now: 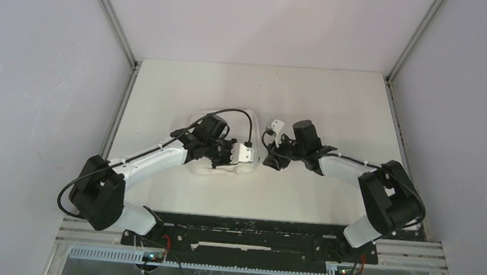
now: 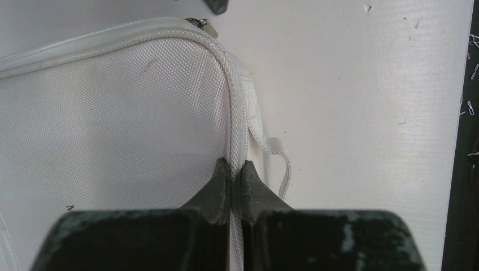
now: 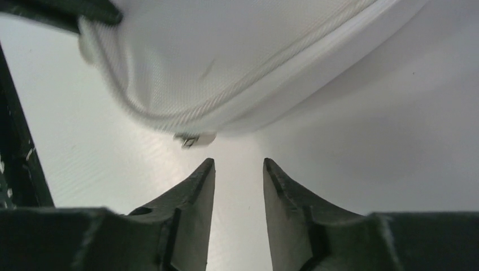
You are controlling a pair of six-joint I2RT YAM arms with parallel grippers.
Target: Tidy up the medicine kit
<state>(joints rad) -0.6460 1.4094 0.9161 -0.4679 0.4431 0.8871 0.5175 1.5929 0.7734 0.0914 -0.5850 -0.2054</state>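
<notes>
The medicine kit (image 1: 236,125) is a white zip case lying mid-table, mostly under my left arm. In the left wrist view its woven top (image 2: 113,113) fills the left half, with a metal zip pull (image 2: 197,23) at the far corner. My left gripper (image 2: 237,165) is shut on the kit's edge seam, beside a white loop strap (image 2: 284,169). My right gripper (image 3: 237,164) is open and empty. It is just above the table just short of the kit's corner (image 3: 226,56) and its zip pull (image 3: 192,139). In the top view the left gripper (image 1: 243,154) and right gripper (image 1: 269,159) face each other at the kit's right edge.
A black cable (image 1: 242,114) loops over the kit from the left wrist. White walls with metal posts (image 1: 115,22) enclose the table on three sides. A black rail (image 1: 253,233) with the arm bases runs along the near edge.
</notes>
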